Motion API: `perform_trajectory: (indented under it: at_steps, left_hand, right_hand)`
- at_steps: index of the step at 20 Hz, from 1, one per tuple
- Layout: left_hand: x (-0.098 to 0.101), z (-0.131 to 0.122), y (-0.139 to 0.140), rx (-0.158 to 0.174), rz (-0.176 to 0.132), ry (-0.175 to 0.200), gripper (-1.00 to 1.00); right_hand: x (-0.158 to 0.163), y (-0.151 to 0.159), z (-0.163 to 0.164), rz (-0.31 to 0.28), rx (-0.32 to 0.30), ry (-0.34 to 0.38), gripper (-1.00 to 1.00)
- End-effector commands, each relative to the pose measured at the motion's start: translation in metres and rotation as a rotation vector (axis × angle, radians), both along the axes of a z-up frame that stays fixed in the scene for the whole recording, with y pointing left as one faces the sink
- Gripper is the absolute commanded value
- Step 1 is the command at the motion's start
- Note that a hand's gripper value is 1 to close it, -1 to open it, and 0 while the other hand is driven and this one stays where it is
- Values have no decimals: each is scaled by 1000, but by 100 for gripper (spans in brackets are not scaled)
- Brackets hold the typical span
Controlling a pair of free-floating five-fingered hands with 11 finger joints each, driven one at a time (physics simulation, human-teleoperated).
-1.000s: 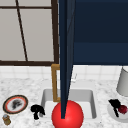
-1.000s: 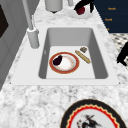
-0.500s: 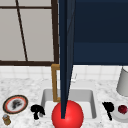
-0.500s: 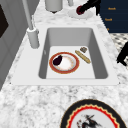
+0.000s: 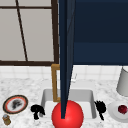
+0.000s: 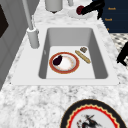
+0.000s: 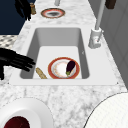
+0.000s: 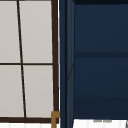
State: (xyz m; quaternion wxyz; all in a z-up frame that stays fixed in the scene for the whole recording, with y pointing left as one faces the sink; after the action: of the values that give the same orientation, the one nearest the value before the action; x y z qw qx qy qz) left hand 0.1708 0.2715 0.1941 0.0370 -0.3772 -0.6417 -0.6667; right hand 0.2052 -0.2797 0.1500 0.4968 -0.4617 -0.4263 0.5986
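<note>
My right hand [image 5: 100, 107] hovers open at the sink's right rim, between the basin and a white plate [image 5: 113, 112] that carries a dark red fruit [image 5: 122, 109]. In the right side view its straight fingers [image 7: 23, 62] reach over the basin's edge. In the sink [image 6: 100, 65] lies a red-rimmed plate [image 6: 71, 68] with an eggplant [image 6: 57, 60] on it, and beside it a tan stick-shaped item [image 6: 82, 56] and a small brown lump [image 6: 83, 49]. My left hand [image 5: 37, 110] hangs at the sink's left rim with relaxed fingers, holding nothing.
A red ball [image 5: 67, 115] and an open dark blue cabinet door [image 5: 65, 57] stand in front of the sink. A patterned plate [image 5: 15, 104] and a small jar [image 5: 6, 120] sit on the left counter, and a grey canister [image 5: 123, 82] at the right. The faucet [image 6: 31, 30] rises behind the basin.
My right hand has moved left, from above the white plate to the sink's right rim. The left hand has stayed where it was.
</note>
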Motion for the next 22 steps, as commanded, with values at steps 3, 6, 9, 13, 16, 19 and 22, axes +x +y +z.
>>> perform_trajectory:
  at_steps: [3,6,9,13,16,19,22]
  left_hand:
    - [0,0,0,0,0,0,0]
    - [0,0,0,0,0,0,0]
    - [0,0,0,0,0,0,0]
    - [0,0,0,0,0,0,0]
    - [0,0,0,0,0,0,0]
    - [0,0,0,0,0,0,0]
    - [0,0,0,0,0,0,0]
  right_hand:
    - [0,36,-2,51,2,-93,-100]
    - [3,55,-5,58,5,-118,-100]
    - [4,55,-12,80,36,-85,-100]
    - [5,60,-11,89,37,-92,-100]
    - [4,63,-11,120,40,-97,-100]
    - [21,66,-5,99,40,-139,-100]
    - [44,72,1,79,51,-149,-100]
